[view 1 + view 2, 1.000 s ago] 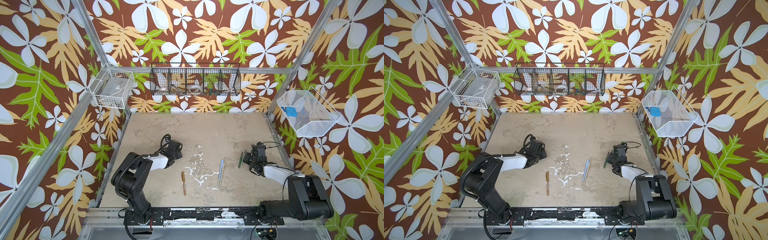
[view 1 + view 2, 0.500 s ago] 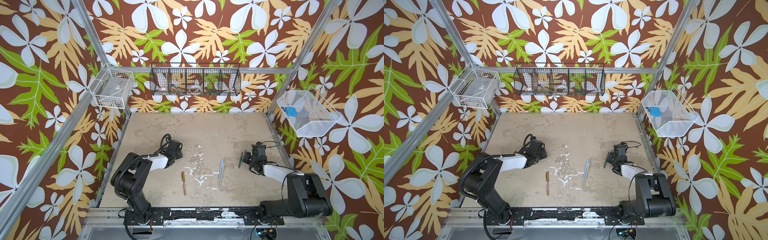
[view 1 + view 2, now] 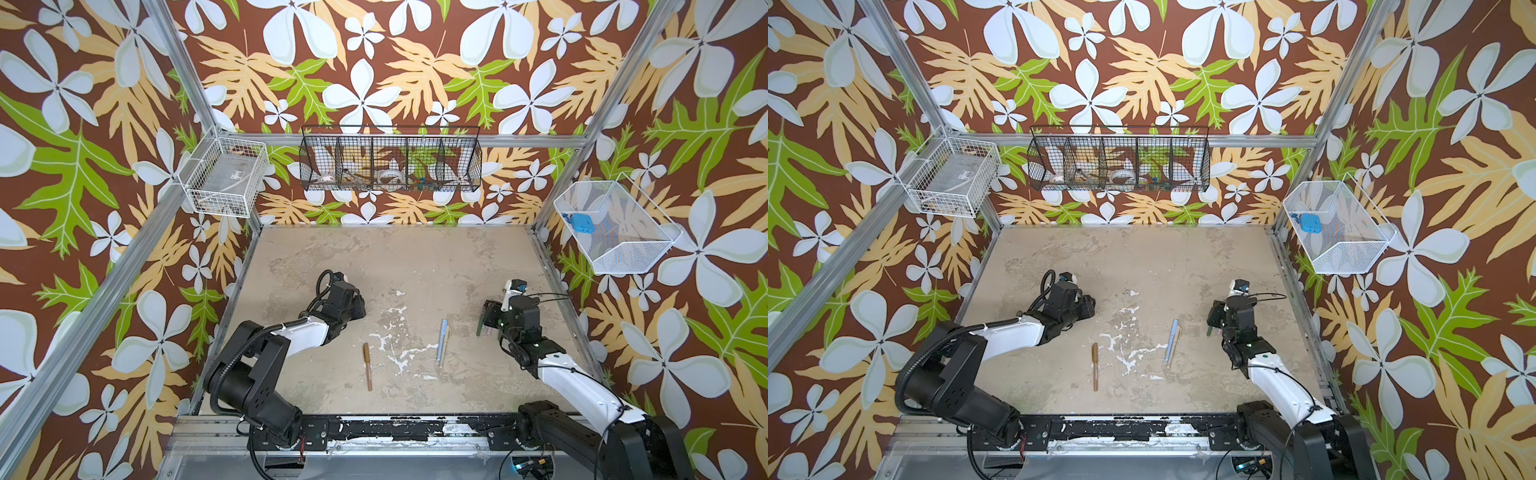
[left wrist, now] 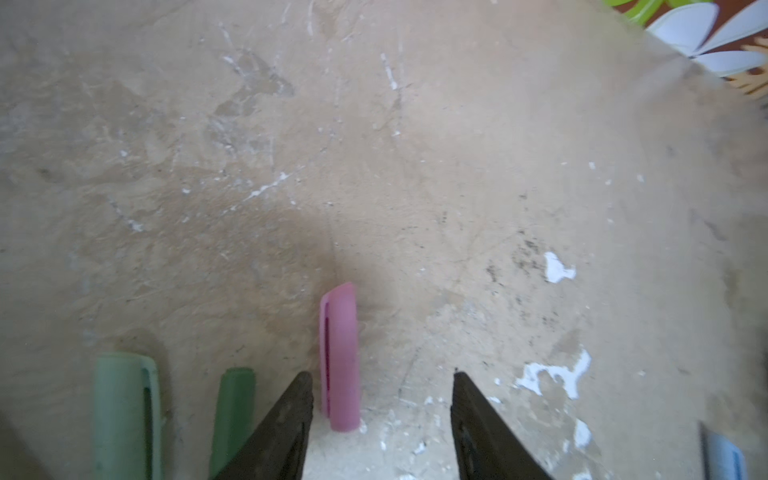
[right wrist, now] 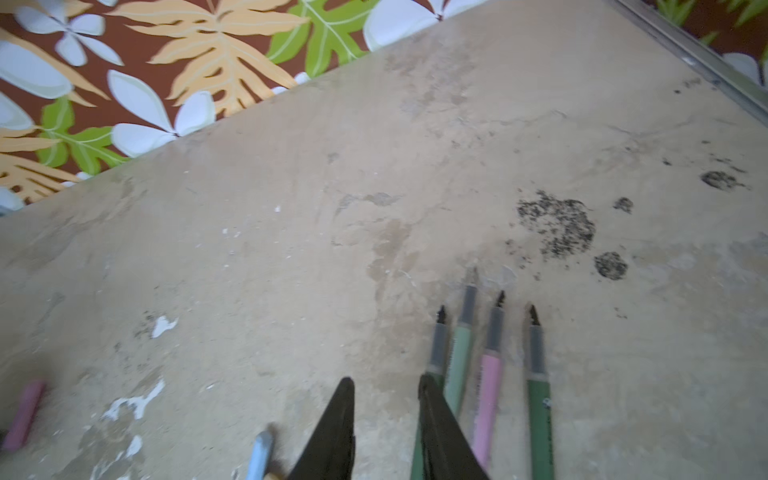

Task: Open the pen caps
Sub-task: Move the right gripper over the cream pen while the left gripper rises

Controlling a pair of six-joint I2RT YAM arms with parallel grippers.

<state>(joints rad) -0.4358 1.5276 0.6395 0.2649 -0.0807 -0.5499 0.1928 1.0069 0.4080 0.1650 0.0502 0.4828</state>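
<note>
Both grippers empty | left gripper (image 4: 380, 374) spread, pink cap (image 4: 340, 357) flat on the table (image 4: 415, 166) between its jaws, close to one | right gripper (image 5: 385, 378) parted, uncapped pens (image 5: 459, 365) just beside | rise straight, don't clip the cap; brown pen (image 3: 367, 365) looks next.

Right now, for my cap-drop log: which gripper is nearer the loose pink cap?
Left. The left gripper is right at the pink cap, which lies beside one finger. The right gripper is well away, next to the uncapped pens.
</note>
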